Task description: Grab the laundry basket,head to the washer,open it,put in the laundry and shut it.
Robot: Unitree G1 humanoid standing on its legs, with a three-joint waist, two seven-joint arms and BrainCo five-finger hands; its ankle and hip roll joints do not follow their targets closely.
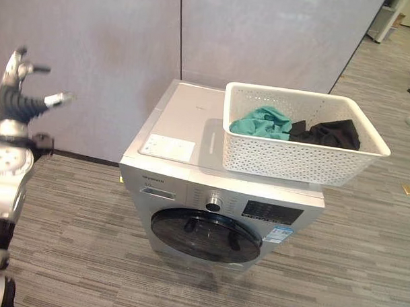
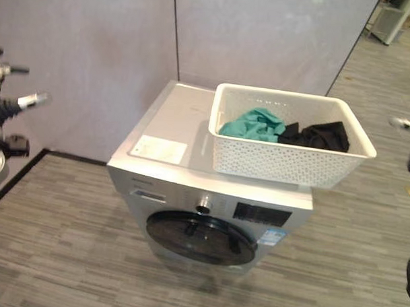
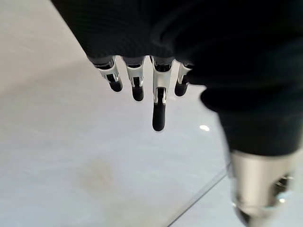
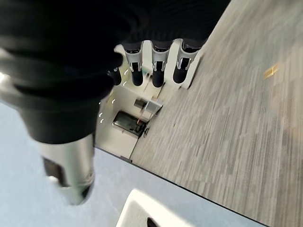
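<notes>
you're looking down at a grey wood-grain floor (image 1: 336, 266) with pale grey wall panels (image 1: 94, 48) behind the work. the washer (image 1: 190, 193) stands in front of those panels, silver, with its round dark door (image 1: 205, 234) shut on the front face, a knob and a dark display panel in the strip above the door. a white label lies flat on the washer's top towards its left side.

your laundry basket (image 1: 306, 160), white and perforated, sits on the right half of the washer's top, its right end hanging a little past the washer's edge. inside it a teal garment (image 1: 263, 122) lies to the left and a black garment (image 1: 330, 133) to the right, the two touching in the middle.

your left hand (image 1: 15, 93) is raised at the left edge of the head views, well apart from the washer and the basket, its fingers spread and straight with nothing in them; its own wrist view shows the fingers (image 3: 159, 106) extended against the pale wall. your right hand (image 4: 158, 66) shows in its wrist view with fingers relaxed and straight over the floor, holding nothing, with a corner of the white basket at the edge of that view.
</notes>
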